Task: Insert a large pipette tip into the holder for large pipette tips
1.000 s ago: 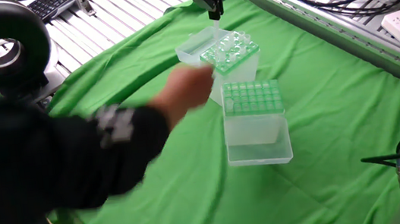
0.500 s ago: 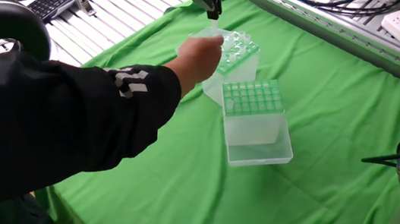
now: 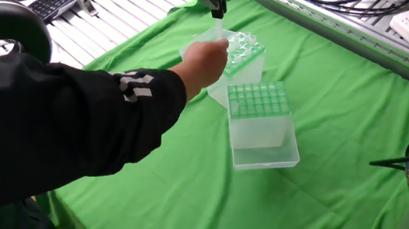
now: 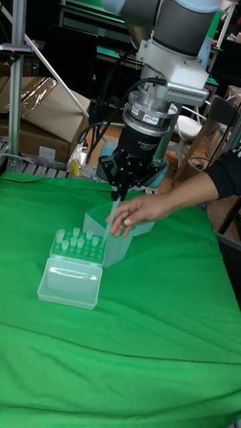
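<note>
Tip is held up to robot hand by person's hand, above clear-tip box. Robot hand grip: cannot be told. Step: tip handover. Next: tip must be carried over green holder, lined up with hole.

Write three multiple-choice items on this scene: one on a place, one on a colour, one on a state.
1. Where is the person's hand?
A. on a keyboard
B. just under the gripper, beside the box of clear tips
C. on a power strip

2. What colour is the grid top of the holder?
A. red
B. black
C. green

3. How is the holder's lid?
A. open, lying on the cloth in front of the box
B. shut
C. stacked on the other box

Answers:
1 B: the hand holds the pipette tip up at the gripper.
2 C: the plate of holes is bright green.
3 A: the clear lid lies flat, hinged open.
</note>
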Action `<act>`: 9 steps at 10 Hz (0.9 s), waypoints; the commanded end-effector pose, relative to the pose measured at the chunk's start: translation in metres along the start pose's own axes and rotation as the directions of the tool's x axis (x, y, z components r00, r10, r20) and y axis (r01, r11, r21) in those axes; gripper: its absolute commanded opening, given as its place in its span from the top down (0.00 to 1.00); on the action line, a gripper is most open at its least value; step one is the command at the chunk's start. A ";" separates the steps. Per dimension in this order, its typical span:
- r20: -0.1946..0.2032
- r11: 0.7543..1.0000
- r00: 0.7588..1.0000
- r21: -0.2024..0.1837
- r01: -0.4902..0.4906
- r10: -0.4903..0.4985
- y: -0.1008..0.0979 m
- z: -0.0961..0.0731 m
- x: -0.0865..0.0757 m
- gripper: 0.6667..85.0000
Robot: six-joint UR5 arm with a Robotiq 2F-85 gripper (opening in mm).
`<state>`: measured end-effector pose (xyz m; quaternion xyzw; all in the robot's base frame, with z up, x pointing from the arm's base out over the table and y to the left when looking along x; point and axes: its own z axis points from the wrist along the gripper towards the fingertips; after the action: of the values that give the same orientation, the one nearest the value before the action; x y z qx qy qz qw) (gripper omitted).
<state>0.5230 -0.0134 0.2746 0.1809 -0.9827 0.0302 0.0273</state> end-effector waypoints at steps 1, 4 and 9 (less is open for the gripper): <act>0.006 1.000 1.000 -0.013 0.005 -0.005 0.001 -0.002 -0.001 1.00; 0.009 1.000 1.000 -0.022 0.006 -0.005 0.001 0.002 -0.001 1.00; 0.011 0.999 0.999 -0.044 0.031 -0.031 0.006 0.006 -0.002 0.87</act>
<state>0.5234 -0.0135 0.2689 0.1893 -0.9813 0.0203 0.0276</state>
